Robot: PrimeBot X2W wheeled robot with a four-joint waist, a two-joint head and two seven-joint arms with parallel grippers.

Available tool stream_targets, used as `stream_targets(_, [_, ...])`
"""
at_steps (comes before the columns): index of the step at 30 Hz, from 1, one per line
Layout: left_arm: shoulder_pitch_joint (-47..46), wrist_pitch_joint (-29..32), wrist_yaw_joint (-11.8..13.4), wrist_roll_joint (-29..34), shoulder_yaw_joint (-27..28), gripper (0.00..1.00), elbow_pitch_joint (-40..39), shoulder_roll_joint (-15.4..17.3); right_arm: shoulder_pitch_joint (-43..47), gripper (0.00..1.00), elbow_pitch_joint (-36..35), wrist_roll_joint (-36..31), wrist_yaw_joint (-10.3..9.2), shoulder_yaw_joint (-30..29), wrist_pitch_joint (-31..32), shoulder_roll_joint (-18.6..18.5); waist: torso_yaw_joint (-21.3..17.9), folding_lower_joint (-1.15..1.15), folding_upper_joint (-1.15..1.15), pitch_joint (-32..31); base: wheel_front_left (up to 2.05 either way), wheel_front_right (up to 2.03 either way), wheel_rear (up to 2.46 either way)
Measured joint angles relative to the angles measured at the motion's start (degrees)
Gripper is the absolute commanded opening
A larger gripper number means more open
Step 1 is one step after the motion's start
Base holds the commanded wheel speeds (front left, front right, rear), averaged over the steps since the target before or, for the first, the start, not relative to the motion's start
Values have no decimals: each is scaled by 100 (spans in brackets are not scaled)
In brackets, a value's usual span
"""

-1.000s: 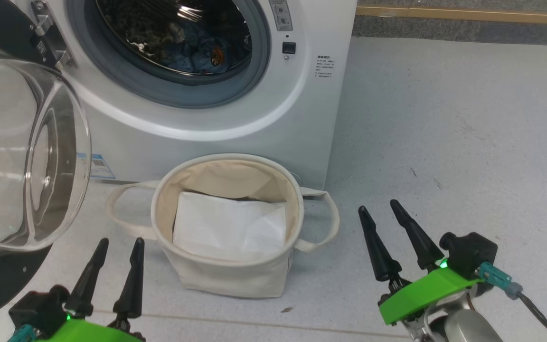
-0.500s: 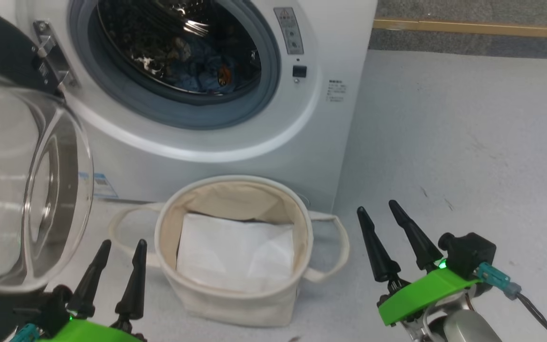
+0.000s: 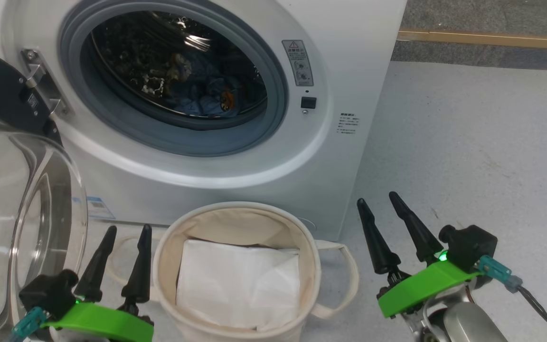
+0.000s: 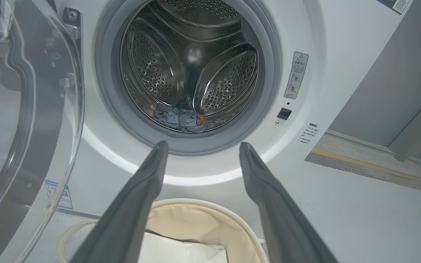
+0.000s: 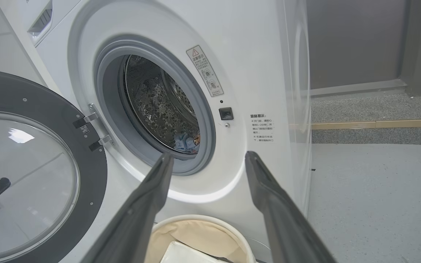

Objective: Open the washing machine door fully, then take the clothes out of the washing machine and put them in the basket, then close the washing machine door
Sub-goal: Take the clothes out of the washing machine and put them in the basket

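washing machine (image 3: 235,175): smooth white front is facing the robot, its round mouth ringed by a matte grey rubber seal (image 3: 159,142); the perforated steel drum (image 4: 159,73) is glinting inside
washing machine door (image 5: 49,109): is standing swung open on the hinge at the left of the mouth, glossy black rim around a clear glass bowl that is bulging out on its inner side
clothes (image 4: 181,120): soft light blue fabric with small orange-brown figures is lying crumpled on the bottom of the drum, close behind the seal's lower lip, the heap running roughly side to side
basket (image 3: 159,266): round cream canvas tub with soft walls and loop handles is sitting upright on the pale speckled floor (image 3: 468,142), just in front of the machine and below its mouth; a plain white sheet (image 3: 238,280) is lying folded inside
left gripper (image 3: 128,228): is hovering low, just left of the basket and beside the glass bowl, its tapered dark fingers parted, empty, pointing toward the drum mouth
right gripper (image 3: 376,197): is hanging over the floor right of the basket, fingers spread apart, gripping nothing, aiming toward the machine
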Motion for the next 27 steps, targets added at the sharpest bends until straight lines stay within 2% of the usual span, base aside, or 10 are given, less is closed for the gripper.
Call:
stream_targets(12, [-400, -181, 77, 137, -135, 100, 466, -118, 1, 100, 9, 0, 0, -55, 1, 2, 37, 0, 0, 132, 3, -3, 0])
stream_targets(18, [-1150, -190, -145, -157, -253, 100, 1288, -204, -5, 100, -32, -1, 0, -42, 4, 3, -49, 0, 0, 372, 0, 0, 0])
stream_targets(27, [-2917, -386, -243, -226, -495, 100, 2799, -348, -263, 100, -248, -51, 0, -35, 10, 3, -287, 0, 0, 919, 0, 0, 0])
